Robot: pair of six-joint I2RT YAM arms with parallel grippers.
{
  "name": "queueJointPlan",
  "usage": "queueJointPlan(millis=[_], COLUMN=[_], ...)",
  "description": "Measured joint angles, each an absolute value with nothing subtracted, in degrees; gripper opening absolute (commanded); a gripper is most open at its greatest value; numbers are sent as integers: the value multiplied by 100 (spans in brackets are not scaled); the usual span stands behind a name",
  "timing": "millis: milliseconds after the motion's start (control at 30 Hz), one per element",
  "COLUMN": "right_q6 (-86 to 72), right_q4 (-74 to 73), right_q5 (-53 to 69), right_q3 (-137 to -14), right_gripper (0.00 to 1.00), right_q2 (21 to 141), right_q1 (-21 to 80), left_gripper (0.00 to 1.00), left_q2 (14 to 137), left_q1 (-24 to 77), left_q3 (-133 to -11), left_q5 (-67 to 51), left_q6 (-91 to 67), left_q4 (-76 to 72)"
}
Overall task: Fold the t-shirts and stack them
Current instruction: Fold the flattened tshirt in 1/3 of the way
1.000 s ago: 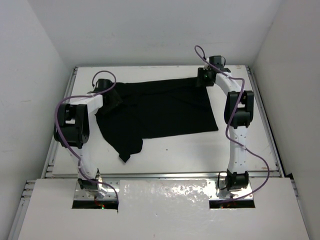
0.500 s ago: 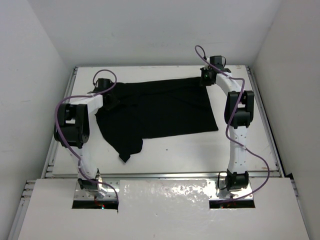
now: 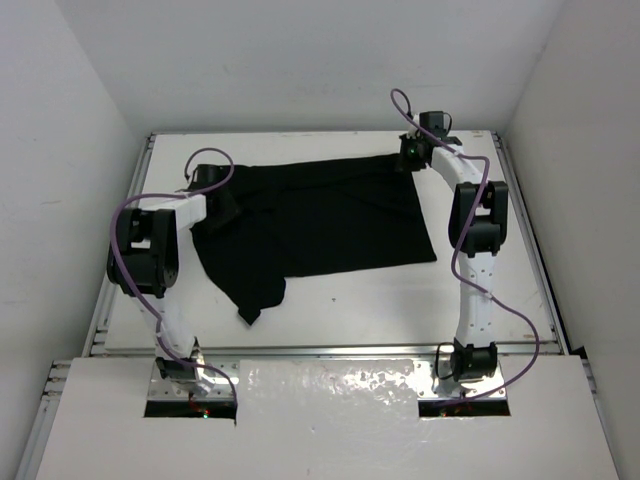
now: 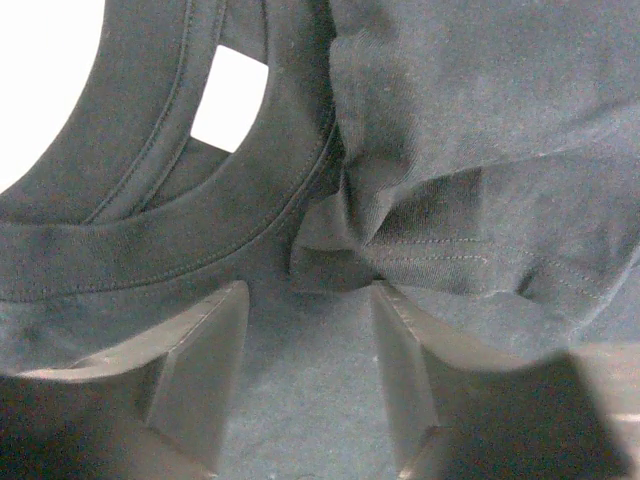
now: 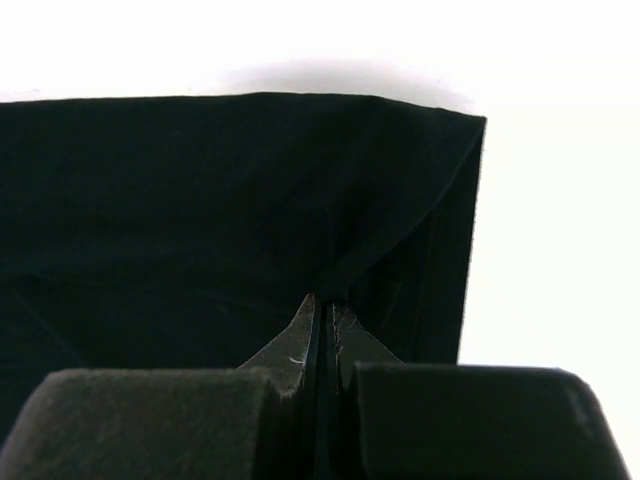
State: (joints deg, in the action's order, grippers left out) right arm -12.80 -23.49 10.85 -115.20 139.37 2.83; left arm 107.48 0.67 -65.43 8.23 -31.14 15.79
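White worktop (image 3: pixel 400 300) carries the black t-shirt (image 3: pixel 320 215), partly folded, toward its far edge. My right end effector (image 5: pixel 325 310) is clamped on a far hem corner, likely anchoring a fold. My left end effector (image 4: pixel 310 300) stands apart over bunched cloth beside the collar (image 4: pixel 150 250). Both arms reach forward, elbows raised.

White-shelled left arm (image 3: pixel 170 315) and right arm (image 3: pixel 472 298); black blocky joint housings (image 3: pixel 478 215). Thin purple cables (image 3: pixel 121 212) along both. Left gripper (image 4: pixel 308 295): matte grey wedge fingers (image 4: pixel 200 370). Right gripper (image 5: pixel 325 300): black, blocky, tapered tips.
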Motion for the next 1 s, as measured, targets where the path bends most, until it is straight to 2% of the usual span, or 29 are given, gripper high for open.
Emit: queueJointPlan(millis=[167, 200, 400, 433, 533, 767, 1000], right_q6=[-1352, -1356, -1369, -1369, -1369, -1422, -1527], right_q4=[-2270, -2270, -2257, -2255, -2257, -2252, -2217], right_q5=[1245, 1264, 1334, 1337, 1345, 1356, 1199], right_q3=[-11472, -11463, -11445, -11445, -11445, -11384, -11128], right_gripper=[0, 0, 0, 0, 0, 0, 0], right_q2=[13915, 13913, 13913, 13913, 13913, 13856, 13428], right_q1=[285, 287, 287, 287, 287, 287, 287], left_gripper=[30, 23, 12, 7, 0, 0, 0], left_q2=[10772, 10779, 10781, 10781, 10779, 10659, 9902], left_q1=[67, 67, 67, 67, 67, 67, 67], left_q3=[-6541, -6541, -6541, -6541, -6541, -6541, -6534], left_q5=[838, 832, 829, 838, 858, 875, 1181], left_q6=[-3166, -3177, -3197, -3194, -3177, -3177, -3264], left_q4=[1520, 1503, 1483, 1483, 1487, 1538, 1503])
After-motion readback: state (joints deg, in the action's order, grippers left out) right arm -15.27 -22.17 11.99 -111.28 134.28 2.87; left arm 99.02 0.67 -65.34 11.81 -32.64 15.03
